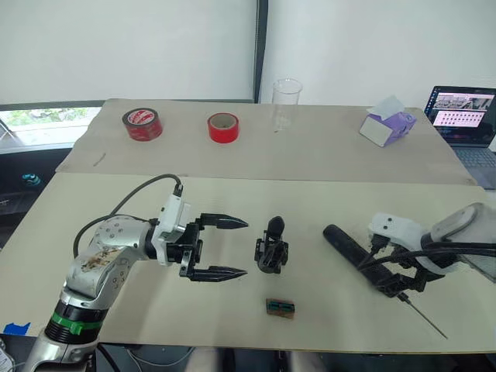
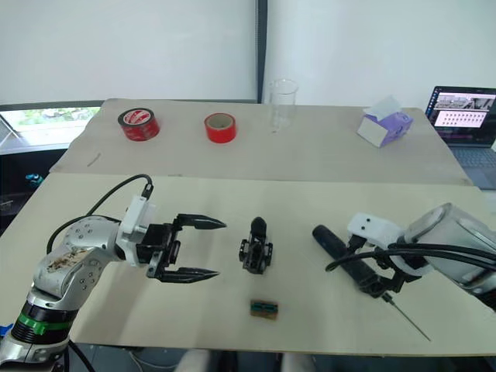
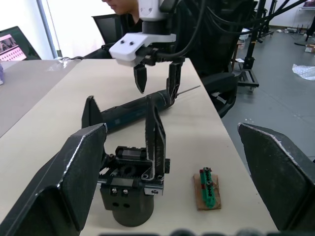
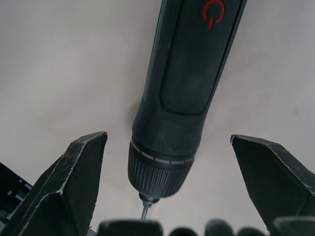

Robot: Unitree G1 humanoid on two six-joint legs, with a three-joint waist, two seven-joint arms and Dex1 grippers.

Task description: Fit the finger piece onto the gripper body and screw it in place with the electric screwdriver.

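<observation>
The gripper body [image 1: 271,256] is a small black block standing at the table's middle. The slim black finger piece [image 3: 154,132] rises upright from it. My left gripper [image 1: 245,248] is open just to the left of it, with its fingertips pointing at it and a small gap between. The electric screwdriver [image 1: 353,248] lies on the table to the right, its thin bit [image 1: 426,319] pointing toward the front edge. My right gripper [image 4: 168,138] is open and hangs over the screwdriver's chuck end, one finger on each side.
A tiny green-and-brown block [image 1: 280,308] lies in front of the gripper body. At the back stand two red tape rolls [image 1: 142,124] [image 1: 223,127], a clear cup [image 1: 286,103], a purple tissue box [image 1: 387,124] and a laptop [image 1: 465,116]. A person [image 3: 125,12] sits beyond the table.
</observation>
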